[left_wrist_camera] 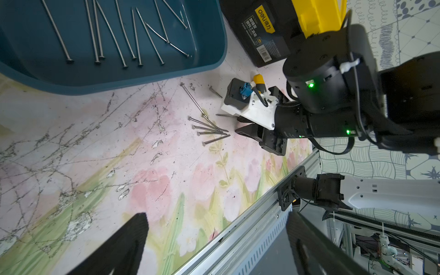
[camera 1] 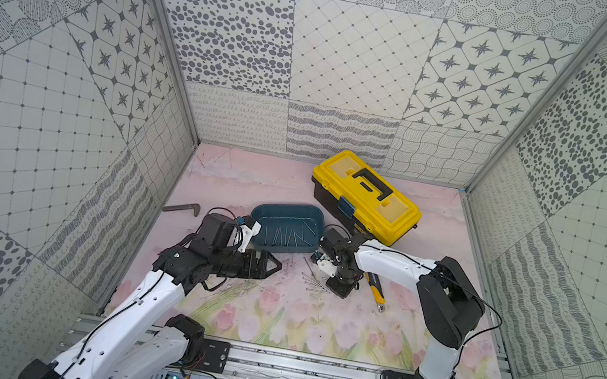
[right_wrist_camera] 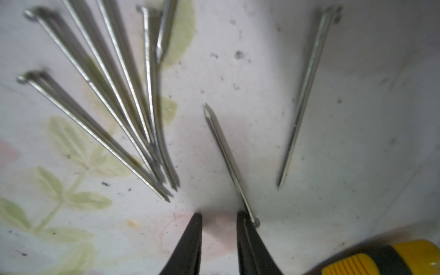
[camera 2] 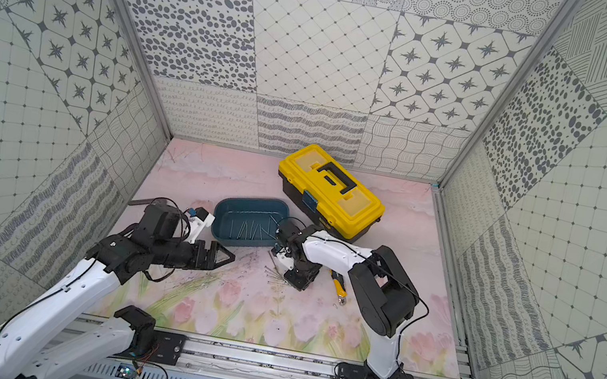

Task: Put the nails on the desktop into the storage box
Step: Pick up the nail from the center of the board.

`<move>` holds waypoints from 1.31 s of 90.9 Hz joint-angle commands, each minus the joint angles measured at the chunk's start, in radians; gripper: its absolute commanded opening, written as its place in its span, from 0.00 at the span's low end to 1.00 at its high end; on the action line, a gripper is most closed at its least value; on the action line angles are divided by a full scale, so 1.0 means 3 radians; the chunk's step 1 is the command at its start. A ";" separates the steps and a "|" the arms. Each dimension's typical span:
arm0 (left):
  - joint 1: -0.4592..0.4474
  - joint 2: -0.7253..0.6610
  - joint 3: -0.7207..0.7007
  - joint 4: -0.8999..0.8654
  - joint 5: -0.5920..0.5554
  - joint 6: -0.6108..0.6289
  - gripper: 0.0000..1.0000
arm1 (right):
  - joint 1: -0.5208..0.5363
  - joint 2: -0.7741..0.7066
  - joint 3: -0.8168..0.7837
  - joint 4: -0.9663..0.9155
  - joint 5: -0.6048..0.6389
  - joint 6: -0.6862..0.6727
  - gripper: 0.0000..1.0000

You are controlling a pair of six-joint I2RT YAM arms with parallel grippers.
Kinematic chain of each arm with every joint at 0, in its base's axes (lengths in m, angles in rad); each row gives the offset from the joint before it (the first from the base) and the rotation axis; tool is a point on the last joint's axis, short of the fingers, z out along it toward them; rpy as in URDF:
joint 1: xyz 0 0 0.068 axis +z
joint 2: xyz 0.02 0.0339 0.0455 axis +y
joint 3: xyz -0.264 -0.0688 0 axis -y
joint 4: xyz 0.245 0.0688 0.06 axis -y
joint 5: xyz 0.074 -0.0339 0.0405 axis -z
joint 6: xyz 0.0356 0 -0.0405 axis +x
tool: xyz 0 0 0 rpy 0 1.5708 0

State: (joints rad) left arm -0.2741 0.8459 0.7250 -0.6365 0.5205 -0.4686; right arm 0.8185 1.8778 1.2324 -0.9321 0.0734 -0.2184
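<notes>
Patterned grey-white panels wall in the desktop [camera 1: 270, 319], pink w/ tulips. Clock dirs as in the top views, 12 = far wall. Box [camera 1: 281, 212] sits mid-desk. Toolbox [camera 1: 366, 195] is just beside it at 2 o'clock, bar [camera 1: 182, 208] well apart at 9.

Progress, my read: a bit over half done. Abt ten nails [left_wrist_camera: 119, 35] lie flat in the box. Seven or eight loose nails [left_wrist_camera: 209, 129] lie on the desktop at its 5 o'clock, most fanned w/ tips together, a couple apart. None is in either gripper, so each remaining one needs pick + drop.

L gripper [left_wrist_camera: 217, 215]: jaws spread wide, empty, just beside the box's near wall at 6 o'clock. R gripper [right_wrist_camera: 219, 214]: jaws narrowed but w/ a clear gap, nothing between. It's low among the loose nails; can't tell if the tips touch the surface.

View diffs:
- **R wrist:** it alone shows one nail [right_wrist_camera: 226, 154] lying along the outer side of a finger [right_wrist_camera: 245, 231], head by its tip. That nail is outside the gap, not gripped. The top views hide this under the arm.
- **L wrist:** gives box contents nail by nail; up top they're faint lines.
- **Top views:** only these show the bar + whole toolbox.
- **Knife [camera 1: 376, 292]:** at 3 o'clock of the loose nails. Mostly visible up top, just a yellow end in R wrist.
</notes>
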 commanded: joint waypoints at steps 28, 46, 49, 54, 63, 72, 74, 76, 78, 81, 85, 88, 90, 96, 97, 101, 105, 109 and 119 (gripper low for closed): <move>0.0018 -0.0025 -0.0017 0.0109 0.0096 0.0065 0.96 | -0.0006 0.0030 0.0284 -0.0069 0.0191 -0.0098 0.32; 0.0019 -0.0019 -0.0040 0.0140 0.0070 0.0069 0.96 | -0.0089 0.0116 0.0284 -0.0072 0.0059 -0.0163 0.33; 0.0018 -0.0006 -0.0039 0.0146 0.0071 0.0067 0.96 | -0.0098 0.0118 0.0269 -0.0057 0.0026 -0.0164 0.33; 0.0021 0.0012 -0.0039 0.0161 0.0073 0.0064 0.96 | -0.0105 0.0133 0.0236 -0.0033 -0.0008 -0.0157 0.33; 0.0020 0.0047 -0.0029 0.0174 0.0070 0.0069 0.96 | -0.0105 0.0157 0.0195 0.0006 -0.0059 -0.0147 0.33; 0.0022 0.0078 -0.0021 0.0191 0.0070 0.0074 0.96 | -0.0114 0.0198 0.0158 0.0064 -0.0072 -0.0136 0.33; 0.0022 0.0083 -0.0019 0.0191 0.0070 0.0074 0.96 | -0.0114 0.0211 0.0158 0.0068 -0.0071 -0.0136 0.33; 0.0021 0.0087 -0.0015 0.0200 0.0072 0.0074 0.96 | -0.0111 0.0220 0.0157 0.0073 -0.0075 -0.0136 0.33; 0.0021 0.0090 -0.0014 0.0203 0.0074 0.0074 0.96 | -0.0114 0.0231 0.0157 0.0081 -0.0076 -0.0136 0.33; 0.0023 0.0100 -0.0005 0.0207 0.0070 0.0074 0.96 | -0.0120 0.0251 0.0160 0.0092 -0.0085 -0.0136 0.33; 0.0023 0.0116 0.0015 0.0207 0.0071 0.0082 0.96 | -0.0119 0.0269 0.0164 0.0106 -0.0102 -0.0132 0.33; 0.0019 0.0129 0.0031 0.0201 0.0071 0.0087 0.96 | -0.0125 0.0282 0.0169 0.0113 -0.0111 -0.0131 0.33; 0.0019 0.0137 0.0042 0.0197 0.0073 0.0093 0.96 | -0.0125 0.0290 0.0164 0.0115 -0.0118 -0.0131 0.33; 0.0019 0.0159 0.0069 0.0180 0.0070 0.0108 0.96 | -0.0125 0.0310 0.0155 0.0129 -0.0142 -0.0126 0.33; 0.0019 0.0163 0.0074 0.0179 0.0070 0.0109 0.96 | -0.0123 0.0310 0.0151 0.0128 -0.0145 -0.0123 0.32; 0.0019 0.0169 0.0087 0.0171 0.0070 0.0112 0.96 | -0.0125 0.0317 0.0136 0.0136 -0.0170 -0.0120 0.31; 0.0019 0.0171 0.0100 0.0166 0.0070 0.0115 0.96 | -0.0126 0.0319 0.0123 0.0136 -0.0174 -0.0113 0.30; 0.0019 0.0172 0.0104 0.0166 0.0064 0.0115 0.96 | -0.0120 0.0313 0.0105 0.0138 -0.0156 -0.0106 0.29; 0.0019 0.0154 0.0090 0.0173 0.0060 0.0110 0.96 | -0.0100 0.0264 0.0034 0.0167 -0.0046 -0.0087 0.20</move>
State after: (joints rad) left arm -0.2741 0.8913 0.7380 -0.6247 0.5278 -0.4637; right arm 0.7807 1.9270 1.2892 -0.9287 0.0486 -0.2543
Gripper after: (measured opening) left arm 0.958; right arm 0.236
